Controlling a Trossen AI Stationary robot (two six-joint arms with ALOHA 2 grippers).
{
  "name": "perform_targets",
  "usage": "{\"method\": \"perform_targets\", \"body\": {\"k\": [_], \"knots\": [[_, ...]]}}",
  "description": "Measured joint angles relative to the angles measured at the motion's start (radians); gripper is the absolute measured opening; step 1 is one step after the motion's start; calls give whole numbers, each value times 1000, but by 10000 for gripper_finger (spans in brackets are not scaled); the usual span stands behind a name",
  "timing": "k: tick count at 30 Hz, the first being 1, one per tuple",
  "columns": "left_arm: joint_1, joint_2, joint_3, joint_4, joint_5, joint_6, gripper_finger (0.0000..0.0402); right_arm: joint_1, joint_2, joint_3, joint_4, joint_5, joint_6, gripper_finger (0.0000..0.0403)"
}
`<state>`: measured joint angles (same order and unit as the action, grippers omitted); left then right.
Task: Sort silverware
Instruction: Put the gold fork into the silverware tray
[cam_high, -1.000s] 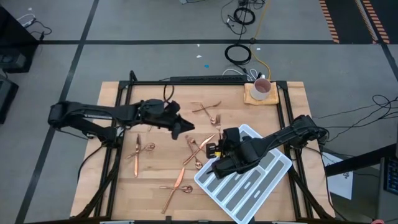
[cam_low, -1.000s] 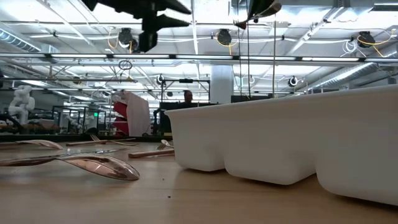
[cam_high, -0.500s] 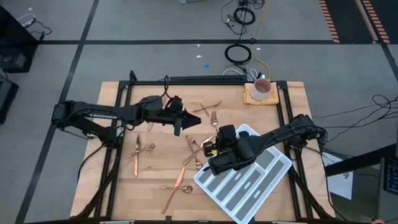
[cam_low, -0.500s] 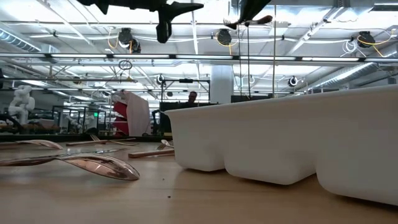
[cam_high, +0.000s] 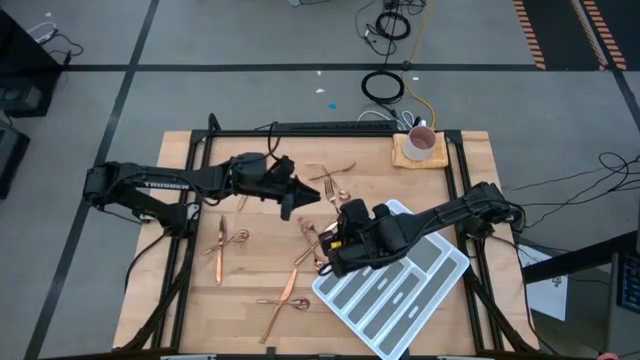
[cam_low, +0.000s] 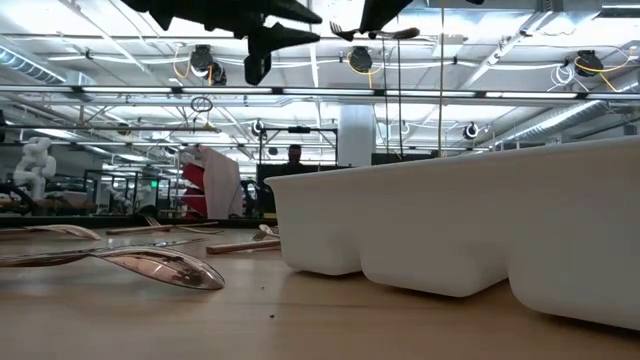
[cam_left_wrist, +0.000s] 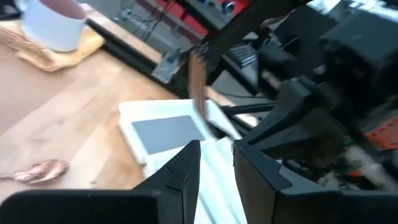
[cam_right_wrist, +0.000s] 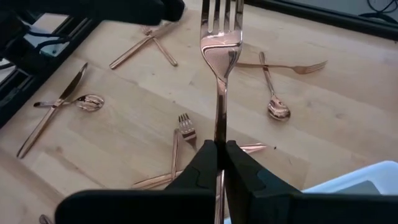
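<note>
My right gripper (cam_right_wrist: 219, 155) (cam_high: 336, 224) is shut on a copper fork (cam_right_wrist: 220, 56), high over the table's middle, just left of the white divided tray (cam_high: 322, 288). The fork (cam_low: 372, 33) shows near the top of the low view. My left gripper (cam_high: 292, 200) (cam_left_wrist: 216, 165) hovers open just left of it, with a narrow gap and nothing between its fingers. In the left wrist view the fork (cam_left_wrist: 198, 81) stands a little ahead of those fingers, apart from them. More silverware (cam_high: 225, 240) lies flat on the wood. My right gripper pinches the fork's handle (cam_right_wrist: 219, 132) between its two fingers. The fingers slant down from the table's right side and lie along the handle. The tines (cam_right_wrist: 221, 14) stick out ahead of the fingertips, toward my left gripper. The fork is lifted clear of the table.
Several forks, spoons and knives lie crossed in pairs on the left and middle of the table (cam_high: 285, 297) (cam_high: 310, 240) (cam_high: 332, 172). A white mug (cam_high: 420, 143) stands on a tan mat at the far right corner. The tray's wall (cam_low: 450, 230) fills the right of the low view.
My right gripper has carried the fork toward the table's left and far side, closer to my left gripper. Its wrist has rolled, and the fork now lies more nearly level. My left gripper's wrist has rolled a little.
</note>
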<state>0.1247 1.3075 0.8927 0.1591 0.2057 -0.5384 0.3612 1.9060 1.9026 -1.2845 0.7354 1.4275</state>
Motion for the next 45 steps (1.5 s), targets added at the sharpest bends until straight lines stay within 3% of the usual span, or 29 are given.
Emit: {"method": "perform_targets", "body": {"k": [15,26,29,34,45], "knots": [[-1,0,-1,45,-28,-6,102,-7,1,-1,112,2,-128,0],[-1,0,-1,43,-119,-50,100,-7,2,-1,130,-1,-160,0],[-1,0,-1,43,-147,-57,83,-7,2,-1,130,-2,-168,0],[-1,0,-1,42,-148,-56,14,-7,2,-1,130,0,-188,1],[1,0,-1,34,-114,-57,4,-8,2,-1,87,-3,-258,0]]}}
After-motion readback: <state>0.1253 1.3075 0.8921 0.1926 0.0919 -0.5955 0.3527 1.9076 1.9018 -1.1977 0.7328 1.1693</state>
